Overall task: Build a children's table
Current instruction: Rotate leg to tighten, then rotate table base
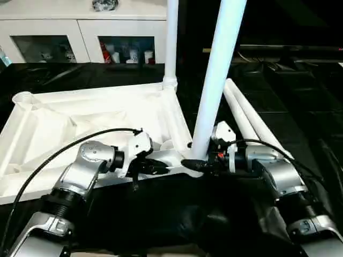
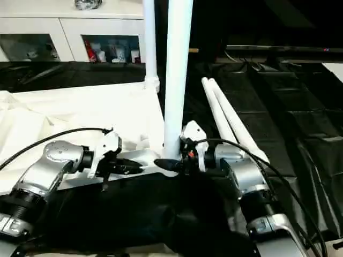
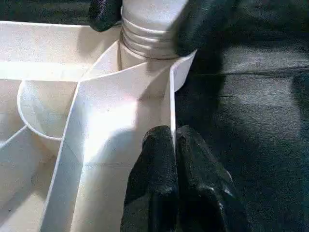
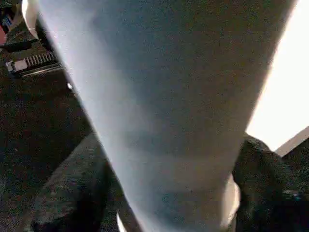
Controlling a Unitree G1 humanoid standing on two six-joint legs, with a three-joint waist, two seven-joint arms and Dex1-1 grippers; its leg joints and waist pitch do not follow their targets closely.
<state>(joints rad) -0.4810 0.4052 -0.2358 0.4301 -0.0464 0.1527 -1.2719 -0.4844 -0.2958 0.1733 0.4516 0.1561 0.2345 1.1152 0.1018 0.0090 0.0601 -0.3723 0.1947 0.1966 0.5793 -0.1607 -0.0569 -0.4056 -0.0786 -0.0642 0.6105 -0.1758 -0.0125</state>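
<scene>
Left gripper (image 1: 163, 168): fingers pressed together, pinching the thin near rim wall of the tabletop close to its near right corner; grip on the rim seen edge-on in the left wrist view.
Right gripper (image 1: 194, 165): black fingers (image 4: 72, 193) spread to either side of the near leg's base; contact with the tube cannot be told.
Near leg (image 1: 217, 75): white tapered tube, standing slightly tilted in the near right corner socket (image 3: 181, 72) of the tabletop; ribbed collar at its foot just above the socket.
Tabletop (image 1: 80, 126): white plastic, lying upside down on the black-covered floor (image 1: 300, 96), ribbed underside up, round sockets at the corners.
Loose legs (image 1: 252, 118): two white tubes lying side by side on the black cover, just right of the tabletop's right edge.
Far leg (image 1: 171, 43): upright in the far right corner socket.
Cabinet (image 1: 80, 32): white, glass doors, beyond the tabletop's far edge.
</scene>
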